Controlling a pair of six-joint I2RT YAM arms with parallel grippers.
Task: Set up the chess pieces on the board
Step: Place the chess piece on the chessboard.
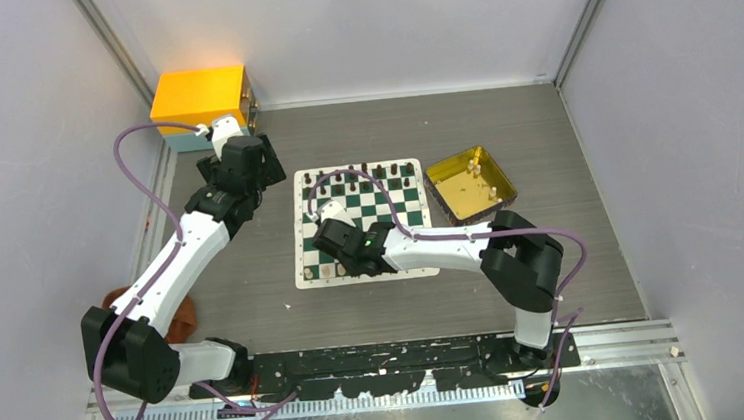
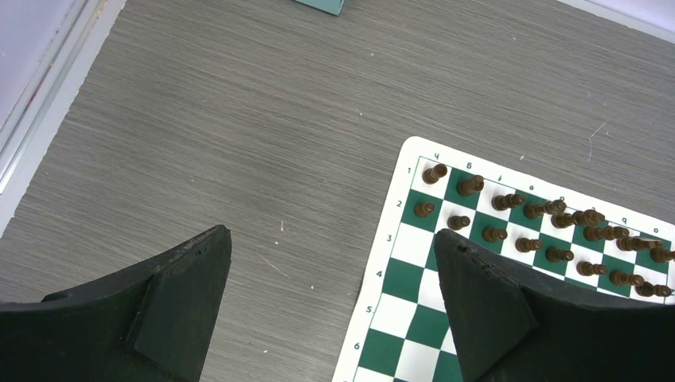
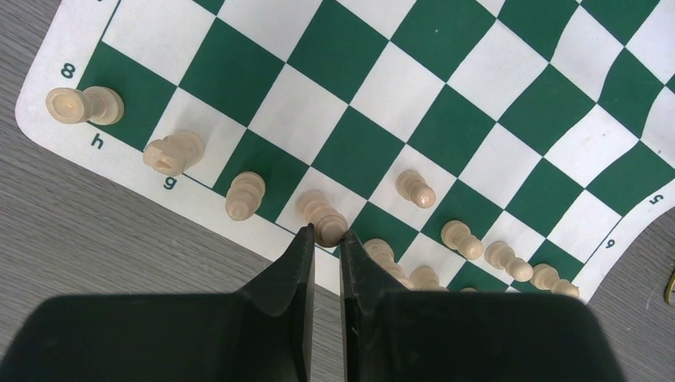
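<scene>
Your left arm [image 1: 176, 260] rises from its near-left base and reaches toward the far left, elbow folded low by the base. The left gripper [image 2: 332, 235] hangs above the table with its jaws spread wide and nothing between them. Your right arm [image 1: 451, 247] bends at the near right and stretches its forearm leftward, low. The right gripper [image 3: 326, 233] points down, jaws drawn almost together, their tips pinching the head of a pale piece [image 3: 322, 215].

Grey wood-grain worktop [image 1: 253, 280] carried four items.
Centre held the board [image 1: 299, 236]; gold tray [image 1: 462, 198] sat just right of it, yellow box [image 1: 201, 98] far-left, brown cloth [image 1: 181, 315] near-left.
</scene>
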